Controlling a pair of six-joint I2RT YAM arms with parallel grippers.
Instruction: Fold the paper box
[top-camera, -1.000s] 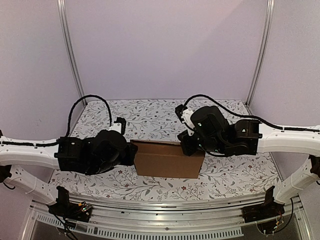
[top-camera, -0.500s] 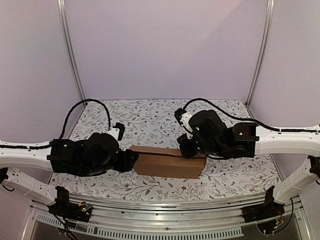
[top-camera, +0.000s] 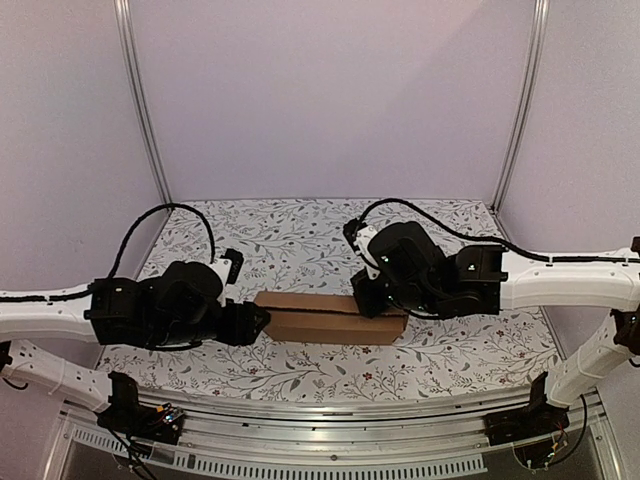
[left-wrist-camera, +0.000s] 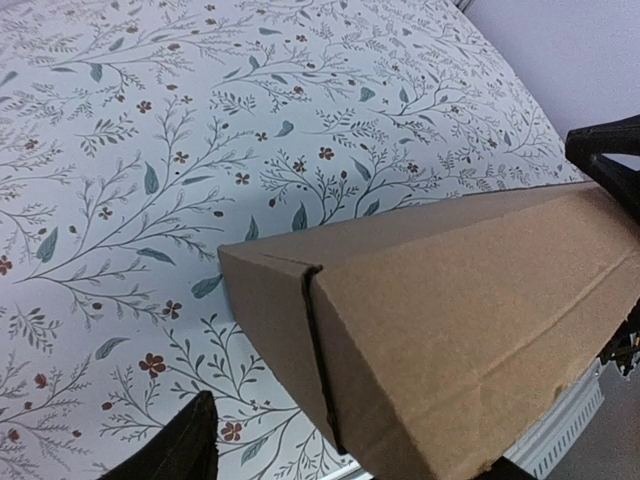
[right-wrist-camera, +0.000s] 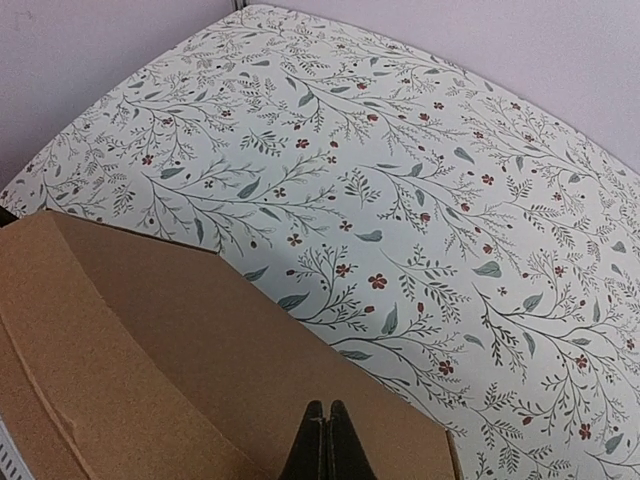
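We see pale purple walls (top-camera: 330, 100) around the back and sides. In front of them is a table (top-camera: 300, 235) with a white cloth full of small leaves and red flowers.

Two long white arms reach in over the table. The left arm (top-camera: 50, 310) comes from the left side and the right arm (top-camera: 570, 280) comes from the right side. Each one has a big black part at its end.

The paper box (top-camera: 325, 318) lies flat on the table, near the front and in the middle, between the two arms. It is plain brown, low and long, and it looks closed. Its long side runs from left to right. In the left wrist view we see a thin line at its left end where two pieces of cardboard meet.

The left gripper (top-camera: 250, 322) is at the left end of the box. Its jaws are partly open. One black finger (left-wrist-camera: 175, 445) is near the box and does not touch it.

The right gripper (right-wrist-camera: 322, 440) is at the right end of the box, by the back edge. Its jaws are pressed tight together with nothing between them. The tips point down at the top of the box. We cannot tell if they touch it.
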